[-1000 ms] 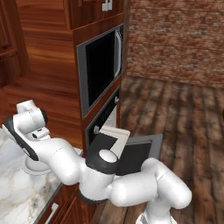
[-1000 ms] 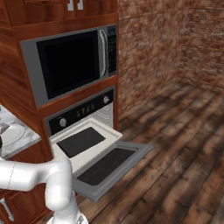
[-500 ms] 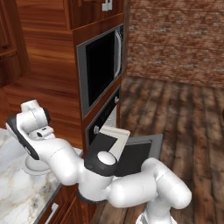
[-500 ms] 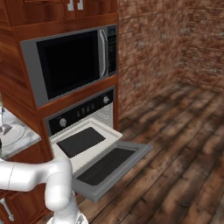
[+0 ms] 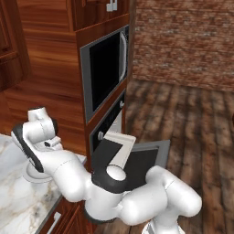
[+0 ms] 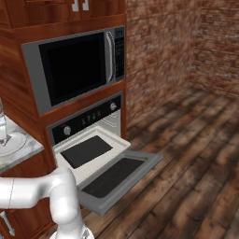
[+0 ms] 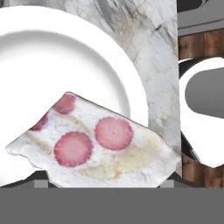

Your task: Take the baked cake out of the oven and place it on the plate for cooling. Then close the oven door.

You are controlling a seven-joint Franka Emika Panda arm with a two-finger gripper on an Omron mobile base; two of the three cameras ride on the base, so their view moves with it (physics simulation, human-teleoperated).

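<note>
Cake (image 7: 94,146) in shut claw (image 7: 103,183) over plate (image 7: 52,57); oven door (image 6: 116,179) down.

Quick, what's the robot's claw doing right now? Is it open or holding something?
Gripper: holding the cake just above the plate; the finger tips are hidden behind the cake.

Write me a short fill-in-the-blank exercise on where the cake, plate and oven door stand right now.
1. The oven door hangs ____.
2. In the hand view, the cake slice, topped with red strawberry rounds, sits close to the camera above the white ____.
3. The plate rests on a ____ counter.
4. The microwave sits ____ the oven.

Missing words: open; plate; marble; above
</note>
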